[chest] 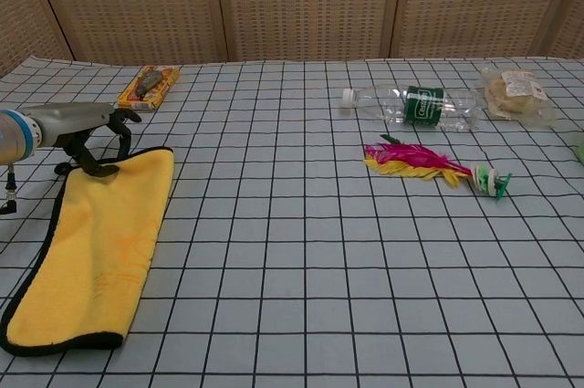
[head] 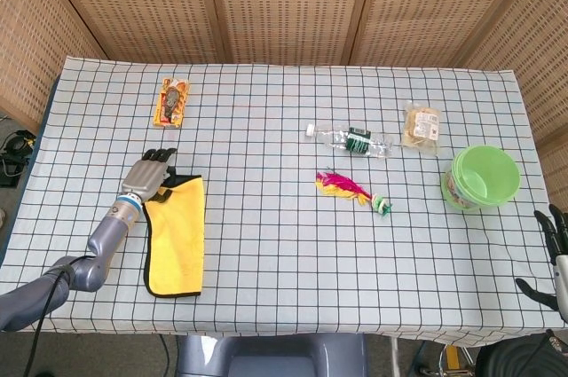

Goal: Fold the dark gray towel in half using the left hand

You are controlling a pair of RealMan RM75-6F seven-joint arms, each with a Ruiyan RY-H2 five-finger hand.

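The bench, covered in a white cloth with a dark grid, carries everything. Largest on it is the towel, lying flat near the left near edge, its yellow face up and a dark gray border showing around it, long side running near to far. The left robot hand hovers at the towel's far left corner, fingers curled downward with their tips just above or touching the dark edge; it holds nothing that can be made out. At the right side sits a green bowl, and far from it a clear packet of snacks. A plastic bottle lies on its side near the middle, with a pink and yellow feather toy just nearer. A yellow snack pack lies far left. The right robot hand hangs off the near right edge, fingers spread and empty.
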